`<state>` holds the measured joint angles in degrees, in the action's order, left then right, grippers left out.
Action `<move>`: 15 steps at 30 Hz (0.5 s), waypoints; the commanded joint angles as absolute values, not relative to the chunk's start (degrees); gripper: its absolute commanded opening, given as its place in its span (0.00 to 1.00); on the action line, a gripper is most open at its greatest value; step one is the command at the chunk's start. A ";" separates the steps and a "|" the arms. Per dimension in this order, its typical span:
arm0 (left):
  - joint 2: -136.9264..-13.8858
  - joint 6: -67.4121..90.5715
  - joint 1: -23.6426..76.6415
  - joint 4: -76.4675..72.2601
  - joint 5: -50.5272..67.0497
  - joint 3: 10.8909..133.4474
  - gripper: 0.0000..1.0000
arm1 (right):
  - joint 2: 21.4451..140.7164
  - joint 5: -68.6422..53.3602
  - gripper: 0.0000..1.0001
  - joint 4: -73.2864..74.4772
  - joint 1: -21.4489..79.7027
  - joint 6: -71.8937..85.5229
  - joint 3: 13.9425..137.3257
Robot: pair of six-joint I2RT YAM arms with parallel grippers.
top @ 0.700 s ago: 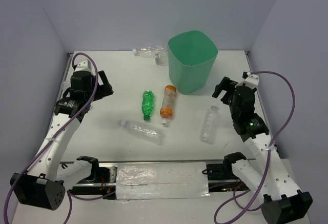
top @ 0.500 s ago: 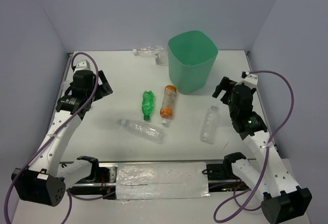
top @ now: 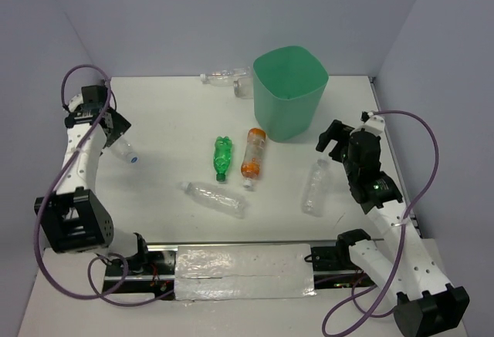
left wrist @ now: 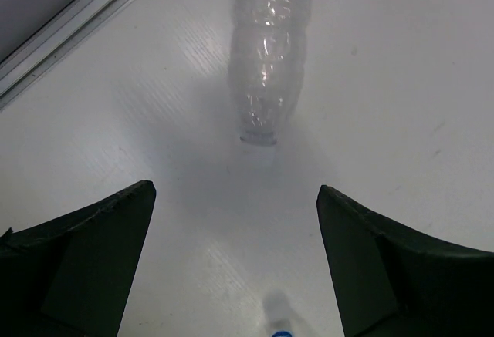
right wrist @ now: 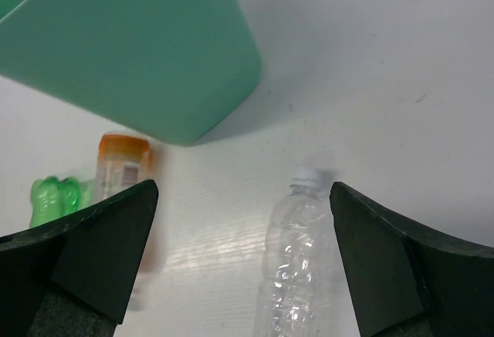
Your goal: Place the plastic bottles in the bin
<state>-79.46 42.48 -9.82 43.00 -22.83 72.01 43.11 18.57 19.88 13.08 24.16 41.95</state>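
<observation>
Nearest us, a crumpled clear plastic bottle (top: 214, 198) lies crosswise between the arms, with neither gripper over it. Next out, the clear crinkly bottle with a white cap (right wrist: 297, 260) sits just below and nearward of the right gripper (top: 330, 138), fingers spread wide, nothing held. Its long axis runs near-to-far, cap toward the tall mint-green plastic bin (top: 289, 94), so we judge this one is the right arm's pick, pinched across the body. The green plastic bottle (top: 222, 156) and the orange-ended clear bottle (top: 253, 153) lie side by side in the middle, apart from both arms. Far left, the left gripper (left wrist: 235, 190), also spread and empty, hangs above a clear bottle (left wrist: 266, 67) lying lengthwise ahead of it. We see more clear plastic bottles (top: 224, 77) past the bin's left; count unclear.
</observation>
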 commanded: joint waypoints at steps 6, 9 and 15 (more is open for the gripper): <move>-97.46 43.59 -16.08 44.74 -16.96 84.10 0.99 | 43.77 9.14 1.00 15.99 13.10 24.78 41.39; -102.47 44.03 -16.52 44.47 -17.49 86.91 0.99 | 44.03 9.75 1.00 16.52 13.09 24.17 41.92; -109.42 44.21 -16.79 44.74 -18.46 91.58 0.99 | 44.47 9.32 1.00 18.10 13.10 22.41 42.80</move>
<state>-107.96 43.75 -16.43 44.60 -18.09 88.16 44.31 9.93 18.79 13.08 23.92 41.12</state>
